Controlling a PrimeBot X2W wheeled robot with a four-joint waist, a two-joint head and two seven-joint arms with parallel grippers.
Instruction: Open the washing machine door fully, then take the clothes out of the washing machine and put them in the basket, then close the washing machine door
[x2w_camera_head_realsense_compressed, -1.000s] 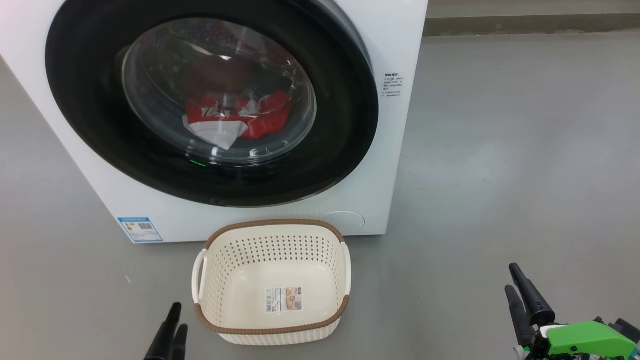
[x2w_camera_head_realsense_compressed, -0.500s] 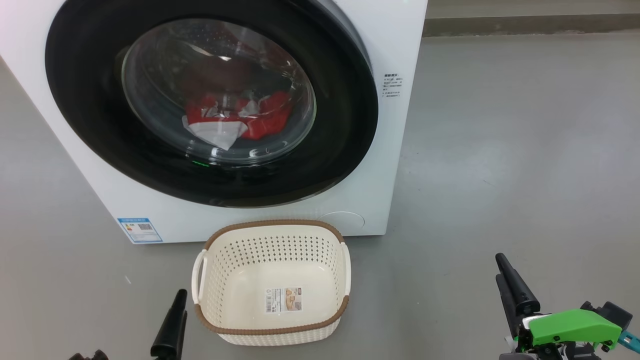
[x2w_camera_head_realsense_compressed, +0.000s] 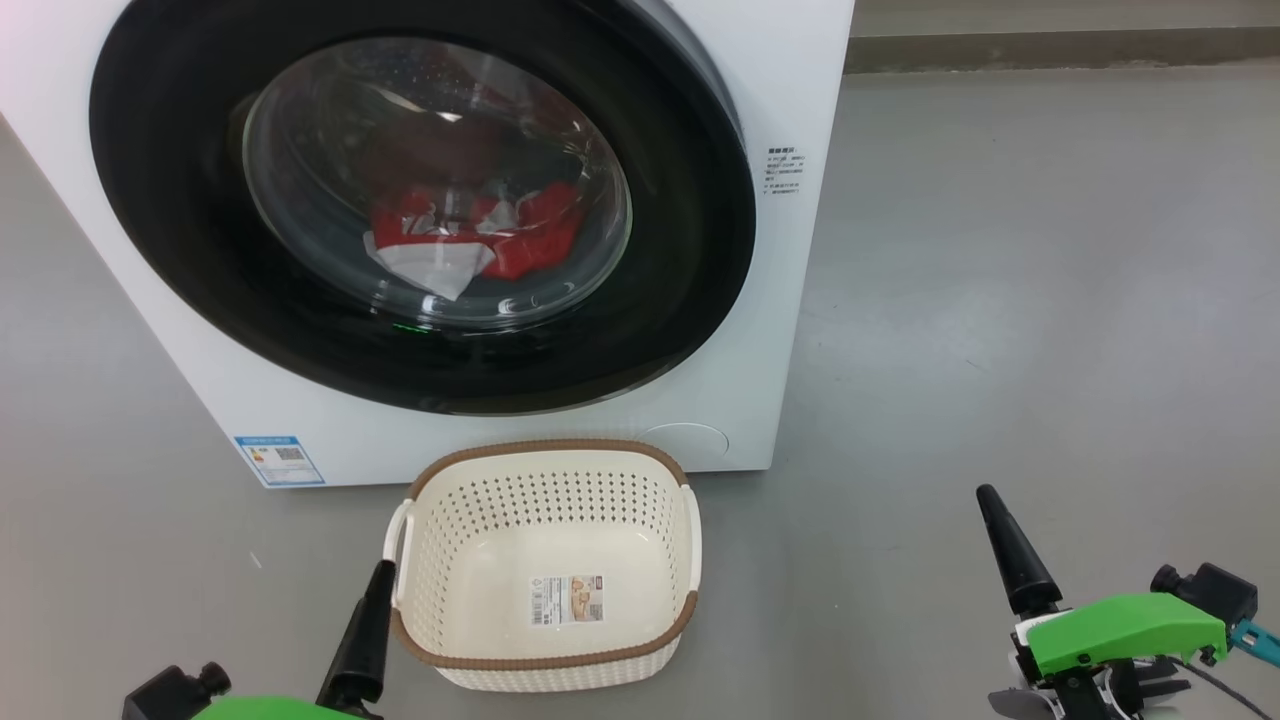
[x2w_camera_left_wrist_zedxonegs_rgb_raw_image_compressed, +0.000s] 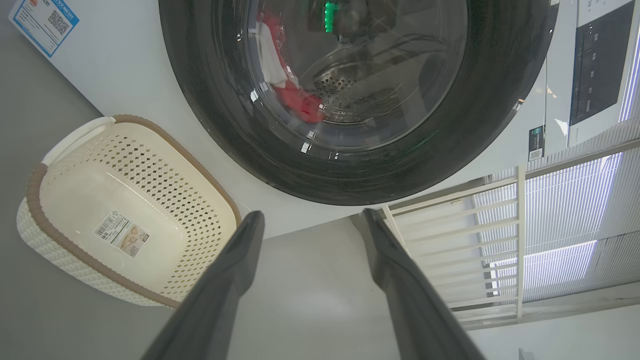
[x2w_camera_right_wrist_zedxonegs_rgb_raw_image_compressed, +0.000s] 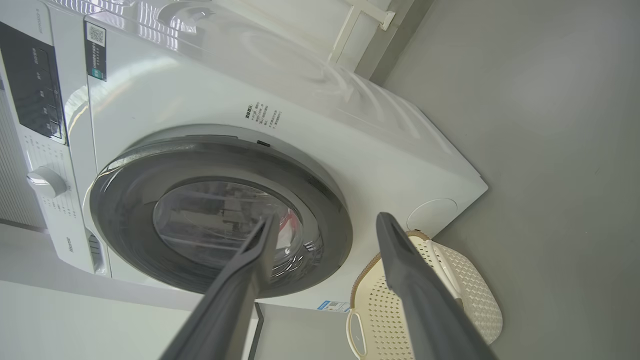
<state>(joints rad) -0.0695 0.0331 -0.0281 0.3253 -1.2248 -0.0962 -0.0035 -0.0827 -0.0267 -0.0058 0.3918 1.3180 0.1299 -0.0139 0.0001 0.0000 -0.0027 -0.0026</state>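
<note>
Gotta hook the stiff, slick washing machine door (x2w_camera_head_realsense_compressed: 440, 130) at its right rim, with left gripper (x2w_camera_left_wrist_zedxonegs_rgb_raw_image_compressed: 311, 216) and right gripper (x2w_camera_right_wrist_zedxonegs_rgb_raw_image_compressed: 327, 219) wide open and empty, then pinch the soft, light clothes (x2w_camera_head_realsense_compressed: 525, 240) inside the drum (x2w_camera_left_wrist_zedxonegs_rgb_raw_image_compressed: 345, 90).

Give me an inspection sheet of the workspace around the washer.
Surface: grey floor, faint scuffs.
Job's things: washing machine door shut; clothes inside the washing machine; basket empty, on the floor before it.
Clutter: nothing seen.
Grippers: left gripper open beside the basket; right gripper open, off to the right; both empty.
Cables: thin dark lead at the right wrist.
Surroundings: white railing and blinds near the machine.
</note>
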